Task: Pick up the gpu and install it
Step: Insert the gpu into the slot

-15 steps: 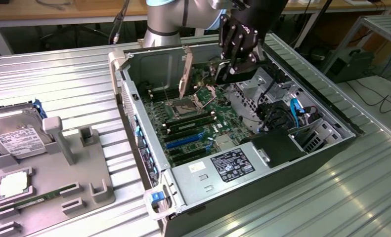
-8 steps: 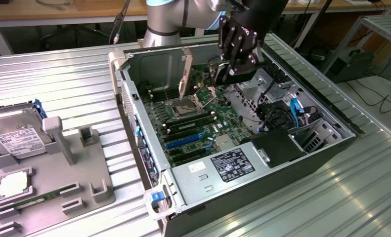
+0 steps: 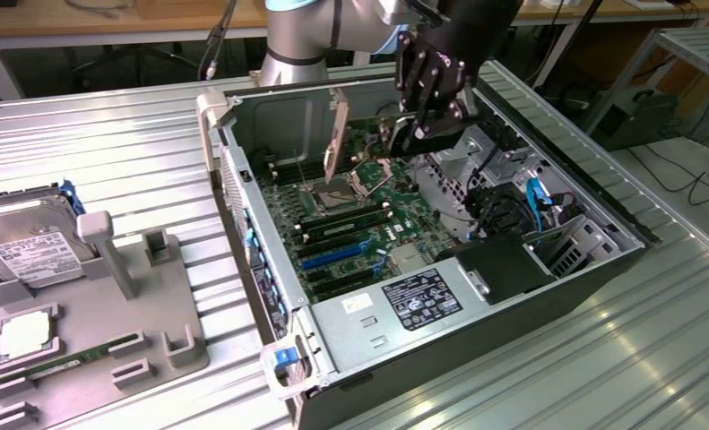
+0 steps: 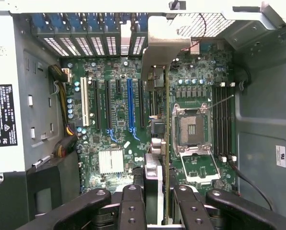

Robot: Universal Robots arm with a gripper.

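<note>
Gpu (image 4: 166,120) clamped edge-on in the pincer (image 4: 160,203), hanging just beyond its fingertips over the motherboard (image 4: 114,110), closer to the open CPU socket (image 4: 191,127) than the blue slot (image 4: 130,105); risk: lowered off-line, its edge likely strikes board parts or socket pins.

Bright, even light; glare on ribbed table (image 3: 103,134); case (image 3: 474,349) interior shaded; gpu (image 4: 164,48) bracket gleams.
</note>
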